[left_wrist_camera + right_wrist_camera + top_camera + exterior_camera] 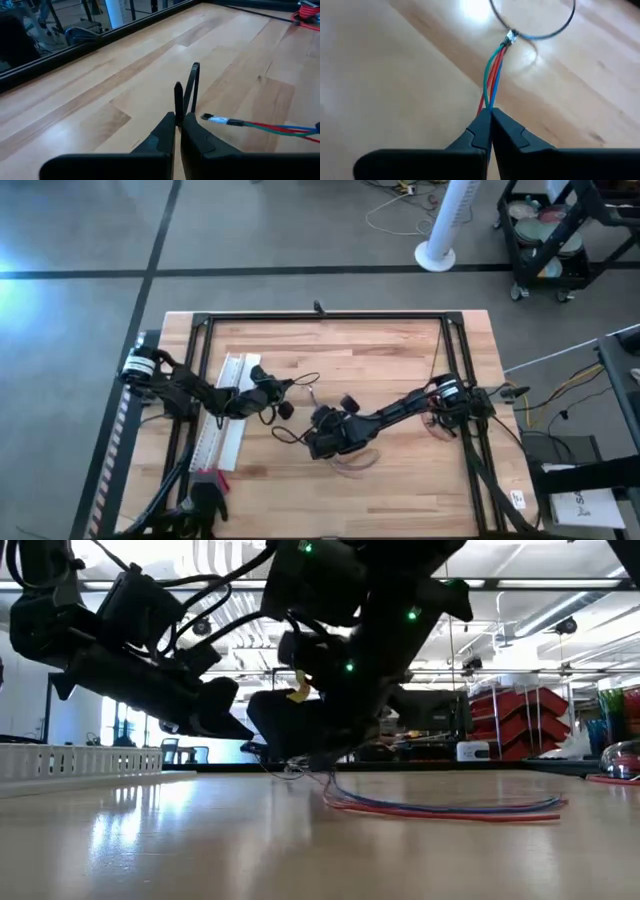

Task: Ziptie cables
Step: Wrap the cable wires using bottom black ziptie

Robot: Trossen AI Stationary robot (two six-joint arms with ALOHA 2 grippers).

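The cables (pixel 492 75) are a thin bundle of red, green and blue wires with a small pale end (pixel 510 36). My right gripper (pixel 490 112) is shut on them a little behind that end. The rest of the bundle (pixel 450 808) lies in a curve on the table. My left gripper (pixel 178 117) is shut on a black zip tie (pixel 193 82), bent into a loop (pixel 535 25). The pale end (pixel 215 119) sits at the loop's edge; whether it passes through, I cannot tell. Both grippers meet near the table's middle (pixel 300 418). My left gripper pinches the zip tie's lower part (pixel 181 107) between its two fingertips. The tie stands up past the fingers, clear of the table. My right gripper pinches the wires (pixel 489 102) between its two fingertips, a short way behind the pale end, with the fingers lying along the bundle. The held stretch is raised off the table and runs straight out past the fingers; the far part trails on the wood.
A long white ribbed strip (pixel 225 415) lies along the table's left side, under my left arm. A red and black tool (pixel 210 480) rests near the front left corner. A black frame (pixel 330 317) runs round the table top.
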